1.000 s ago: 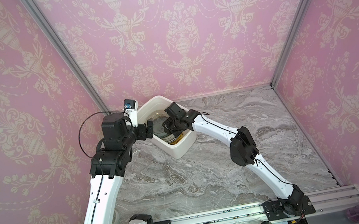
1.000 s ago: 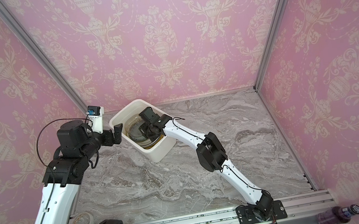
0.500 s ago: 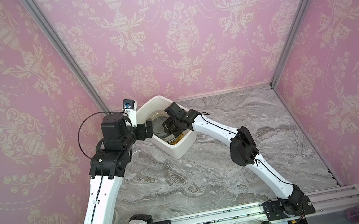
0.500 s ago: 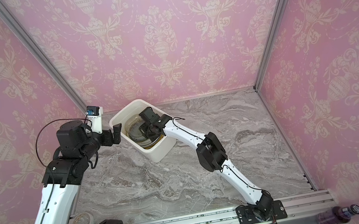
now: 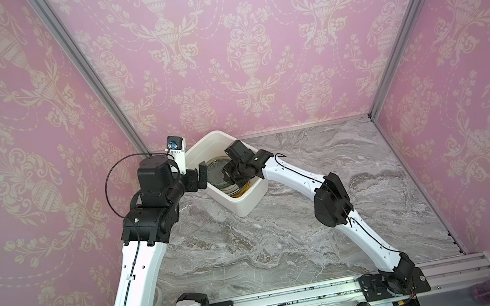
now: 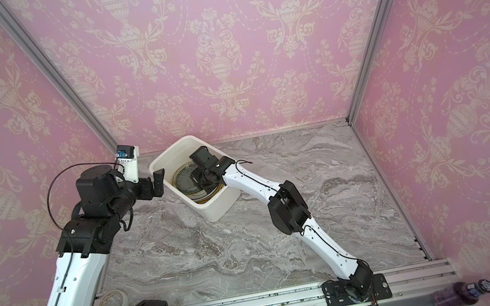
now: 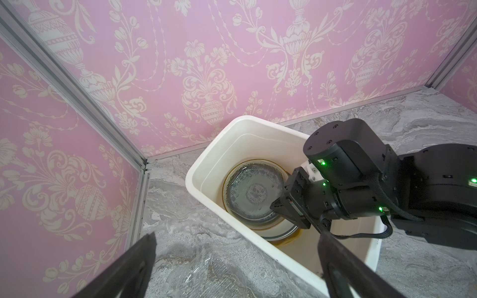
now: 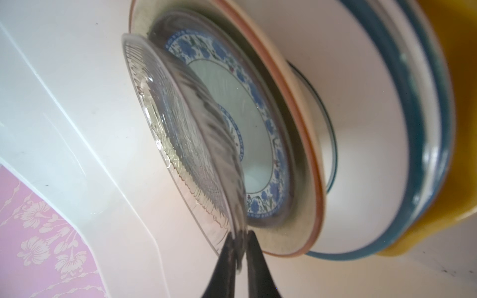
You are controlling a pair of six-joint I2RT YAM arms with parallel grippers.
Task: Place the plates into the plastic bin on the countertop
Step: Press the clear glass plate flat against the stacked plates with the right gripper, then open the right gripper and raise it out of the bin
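The clear ribbed glass plate (image 8: 185, 144) is inside the deep white plastic bin (image 7: 196, 185). It sits tilted over the blue-flowered plate (image 8: 258, 123) that tops the stack of plates, with its far edge down by the stack and its near edge raised. The right gripper (image 8: 240, 238) has its fingertips closed narrowly on that raised rim.

In both top views neither arm has shifted over the last second, so you look to be at the set-down point, and I judge the release is next. The left gripper (image 7: 236, 234) hangs wide open and empty just outside the bin's wall.

On the grey marble countertop (image 5: 286, 238), just beside the bin, lies what looks like another clear glass plate (image 7: 206, 268). Expect one more to go.
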